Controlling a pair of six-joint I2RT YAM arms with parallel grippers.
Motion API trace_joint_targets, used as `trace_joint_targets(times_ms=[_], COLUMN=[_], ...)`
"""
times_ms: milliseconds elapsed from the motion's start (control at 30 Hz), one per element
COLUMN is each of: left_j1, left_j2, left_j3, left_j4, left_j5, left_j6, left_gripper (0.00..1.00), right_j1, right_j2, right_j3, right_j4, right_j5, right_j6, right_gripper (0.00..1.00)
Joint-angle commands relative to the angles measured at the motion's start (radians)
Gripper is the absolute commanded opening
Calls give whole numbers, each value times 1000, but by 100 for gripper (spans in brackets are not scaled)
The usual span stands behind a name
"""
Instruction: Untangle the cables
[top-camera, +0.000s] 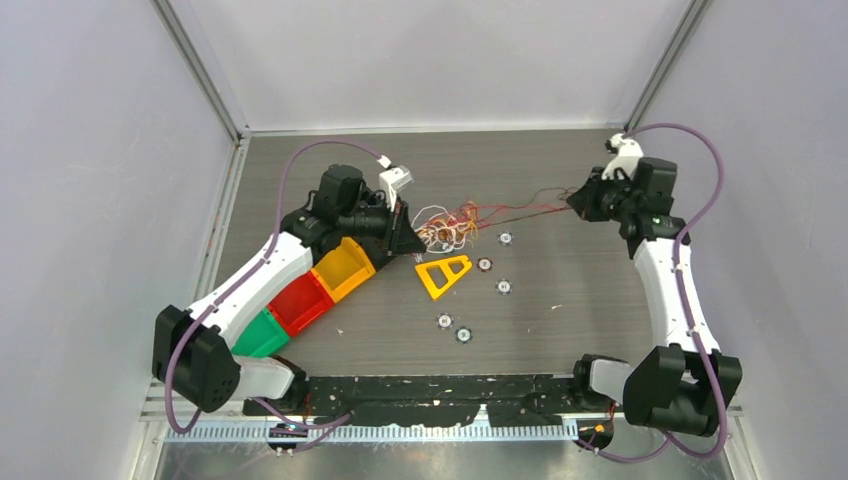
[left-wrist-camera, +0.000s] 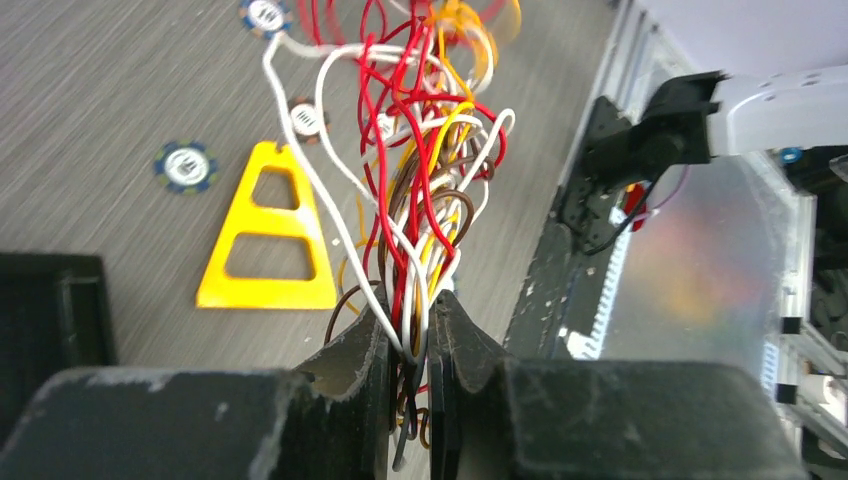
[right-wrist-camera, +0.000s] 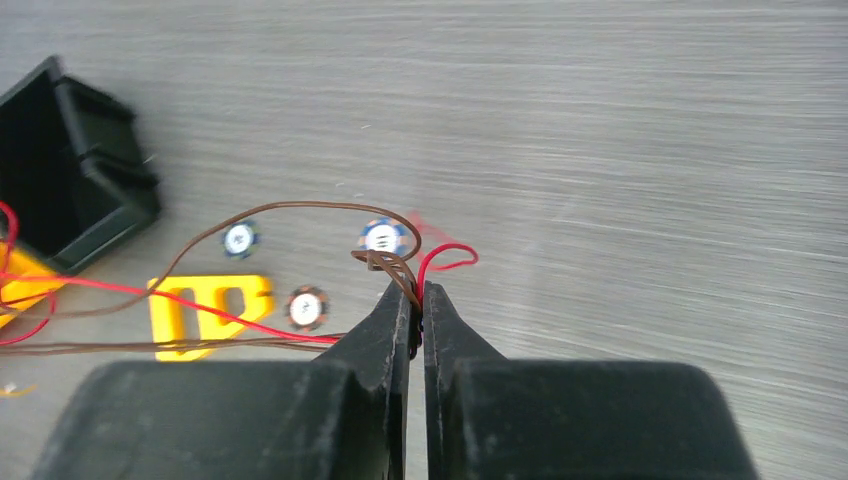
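While the left claw (left-wrist-camera: 418, 335) is pinching the bunched cables (left-wrist-camera: 415, 250) at their near end, the tangle is fanning out just beyond its tips over the bench (left-wrist-camera: 100, 100). The right claw (right-wrist-camera: 416, 300) is clamping brown and red strands, which are stretching away to its left past a yellow triangle (right-wrist-camera: 165, 310).

The cables (top-camera: 452, 224), a red, white, yellow and brown tangle, trail taut strands rightward.
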Motion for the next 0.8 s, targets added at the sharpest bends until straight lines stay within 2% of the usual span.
trace_joint_targets(times_ms=[0,33,200,333,467,633,700,767], left_j1=[52,55,57,66,114,164,169,167], left_j2=[-63,-66,-51,-37,-79,-139,-165,-187], left_j3=[21,17,36,65,42,21,19,5], left_j4=[-199,-207,-257,-376,-478,-570,-563,-498], left_j5=[-105,-131,-161,-168,-151,-113,-103,-61], left_j6=[133,146,218,320,430,525,534,467], left_gripper=[5,0,0,0,0,0,0,0], right_j1=[-140,-168,-227,-289,-390,-428,-429,-426], right_j2=[22,34,71,121,195,250,263,275], right_j3=[95,111,171,247,355,413,411,401], right_j4=[22,20,20,38,39,27,6,-27], right_j5=[152,140,114,113,96,67,24,-56], right_j6=[-155,-160,-187,-196,-200,-219,-224,-220], right_gripper=[5,6,6,5,5,6,5,6])
